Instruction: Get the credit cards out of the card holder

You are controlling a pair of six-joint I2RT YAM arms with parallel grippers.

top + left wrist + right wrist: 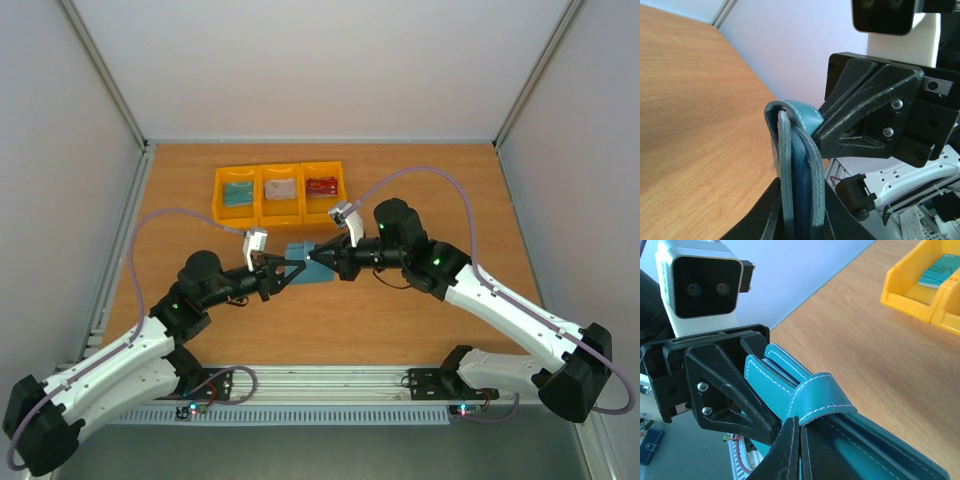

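Observation:
The teal card holder [305, 262] is held above the table between both grippers. My left gripper [291, 268] clamps its left end; in the left wrist view the folded edge [810, 150] stands between the black jaws [801, 200], which press on both sides. My right gripper [312, 256] is shut on the holder's stitched strap [822, 397], jaws together [800, 432]. Three credit cards lie in the yellow bins: teal [238, 192], whitish [281, 189] and red [321, 186]. Whether a card is inside the holder stays hidden.
The three joined yellow bins [279, 212] stand just behind the grippers at mid table. One bin corner [910, 287] with the teal card [937, 272] shows in the right wrist view. Grey walls enclose the wooden table [420, 180].

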